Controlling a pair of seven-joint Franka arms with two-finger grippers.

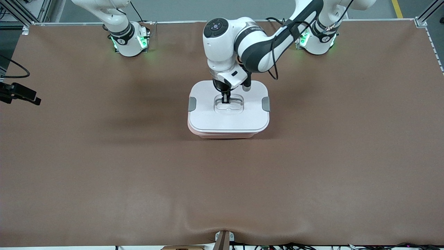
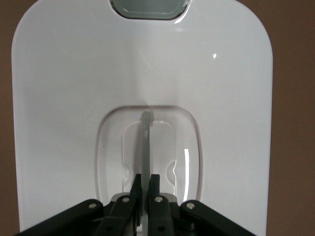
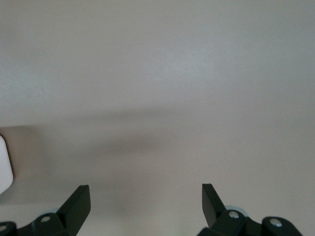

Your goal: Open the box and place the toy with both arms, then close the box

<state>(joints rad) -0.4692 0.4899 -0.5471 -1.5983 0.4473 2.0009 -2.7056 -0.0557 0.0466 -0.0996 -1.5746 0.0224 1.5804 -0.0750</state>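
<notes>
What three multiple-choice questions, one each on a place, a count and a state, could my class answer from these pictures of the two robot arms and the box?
1. Where is the left gripper?
A. At the handle in the lid
B. On the bare table
C. Beside a grey clip

2. How many grey clips show on the box in the front view?
A. One
B. Two
C. Four

3. How is the right gripper?
A. Open
B. Shut
C. Holding the lid

Answers: 1 A, its fingers pinch the handle; 2 B, one at each end; 3 A, its fingers stand wide apart, holding nothing.

Box (image 1: 229, 133) mid-table, lid (image 1: 208, 118) held just above it (left gripper (image 1: 225, 100) in the lid's handle recess)
</notes>
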